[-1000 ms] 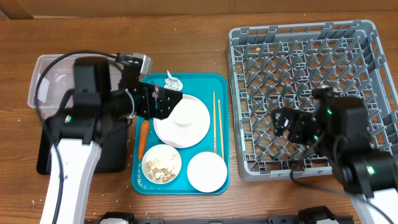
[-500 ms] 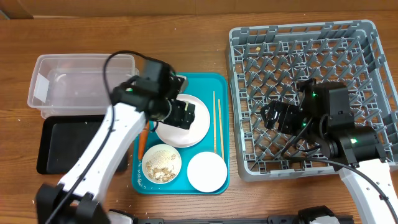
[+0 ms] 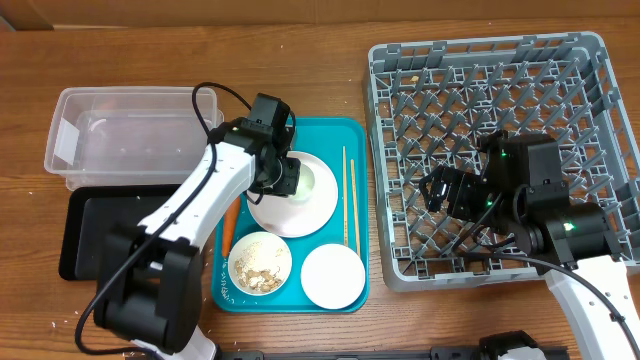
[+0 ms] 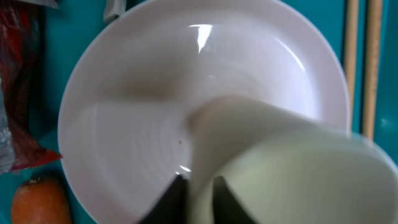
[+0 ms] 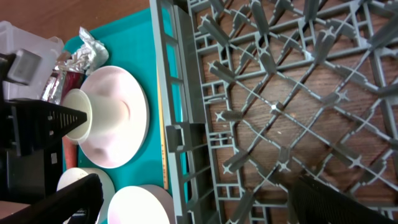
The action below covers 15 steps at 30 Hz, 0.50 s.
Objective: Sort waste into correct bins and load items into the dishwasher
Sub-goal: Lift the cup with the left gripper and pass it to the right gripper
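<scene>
Pinches, between the left fingers (image 4: 176, 200), the thin wall of the smooth white cup (image 4: 292, 180), likely to lift it off the glossy round plate (image 4: 137, 93) in the teal tray (image 3: 322, 135). Holds the right fingers (image 5: 68, 198) spread and empty over the grey pegged plastic rack (image 3: 480, 90).

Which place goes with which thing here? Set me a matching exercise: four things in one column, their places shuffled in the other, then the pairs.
Things
1. chopsticks
2. cup
3. crumbs
4. clear tub

Places
A. in a small bowl on the teal tray
B. on the table, beside the black tray
C. on the plate
D. flat on the teal tray, between plate and dish rack

Pairs: 1-D, 2-C, 3-A, 4-B.
</scene>
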Each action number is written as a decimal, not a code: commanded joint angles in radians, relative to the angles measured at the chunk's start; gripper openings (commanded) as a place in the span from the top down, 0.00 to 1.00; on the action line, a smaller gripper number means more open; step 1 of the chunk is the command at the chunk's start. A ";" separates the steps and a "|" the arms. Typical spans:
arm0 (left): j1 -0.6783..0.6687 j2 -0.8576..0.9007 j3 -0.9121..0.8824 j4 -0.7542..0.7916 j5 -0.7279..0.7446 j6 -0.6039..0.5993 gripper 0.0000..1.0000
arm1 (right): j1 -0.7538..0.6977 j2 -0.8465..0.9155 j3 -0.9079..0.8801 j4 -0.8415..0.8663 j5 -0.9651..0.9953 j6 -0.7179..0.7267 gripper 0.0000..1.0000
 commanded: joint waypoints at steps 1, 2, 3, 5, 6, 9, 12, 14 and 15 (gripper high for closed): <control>0.003 0.021 0.023 -0.014 0.009 -0.008 0.96 | -0.003 -0.006 0.027 0.016 -0.009 0.004 0.00; 0.006 0.011 0.032 -0.029 0.017 -0.008 0.96 | -0.003 -0.006 0.027 0.016 -0.009 0.004 0.00; 0.008 0.002 0.046 -0.045 0.023 -0.007 0.96 | -0.003 -0.006 0.027 0.015 -0.010 0.004 0.00; 0.018 -0.023 0.093 -0.086 0.033 -0.006 0.96 | -0.003 -0.006 0.027 0.017 -0.010 0.004 0.00; 0.023 -0.036 0.124 -0.109 0.047 0.001 0.96 | -0.003 -0.006 0.027 0.021 -0.013 0.004 0.00; 0.048 -0.083 0.236 -0.164 0.209 0.076 0.96 | -0.003 -0.006 0.027 0.067 -0.102 0.003 0.00; 0.086 -0.117 0.312 -0.170 0.460 0.154 0.96 | -0.003 -0.006 0.027 0.146 -0.241 0.003 0.06; 0.111 -0.127 0.342 -0.164 0.621 0.174 0.96 | -0.003 -0.006 0.027 0.219 -0.364 0.003 0.09; 0.121 -0.127 0.346 -0.159 0.701 0.179 0.96 | -0.003 -0.006 0.027 0.258 -0.430 0.003 0.09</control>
